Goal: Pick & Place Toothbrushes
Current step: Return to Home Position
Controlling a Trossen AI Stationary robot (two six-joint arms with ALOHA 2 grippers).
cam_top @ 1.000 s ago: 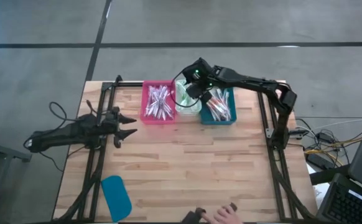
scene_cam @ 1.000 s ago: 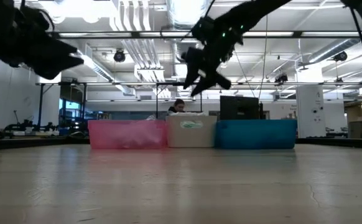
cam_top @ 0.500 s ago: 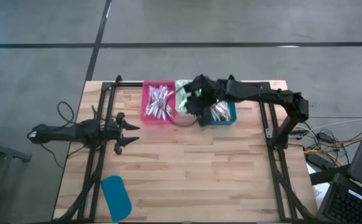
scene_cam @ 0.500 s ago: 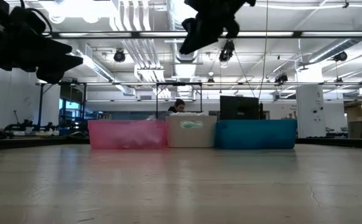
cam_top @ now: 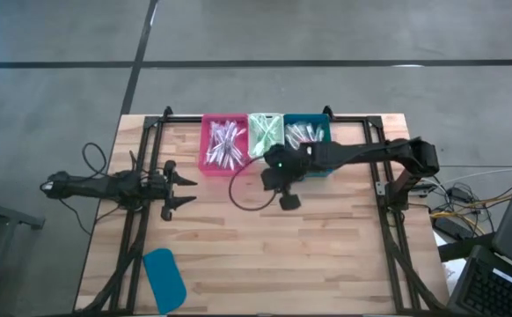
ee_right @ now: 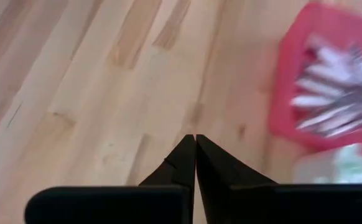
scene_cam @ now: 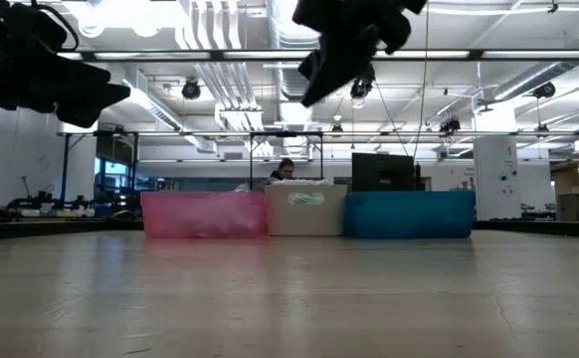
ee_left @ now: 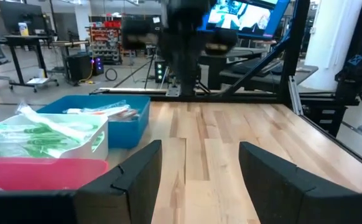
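Toothbrushes [cam_top: 223, 145] fill three bins [scene_cam: 409, 214] at the worktop's [cam_top: 265, 255] far edge, teal lid [cam_top: 164, 273] well apart. Right gripper [ee_right: 195, 140], near the bins, clenched and empty; left gripper [ee_left: 199, 180] released.

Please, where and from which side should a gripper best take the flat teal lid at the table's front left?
Probably from straight above, fingers across the short width of the teal lid near its middle. It lies flat on the table, so from the side there is no wall to pinch. The open left gripper is the nearer one.
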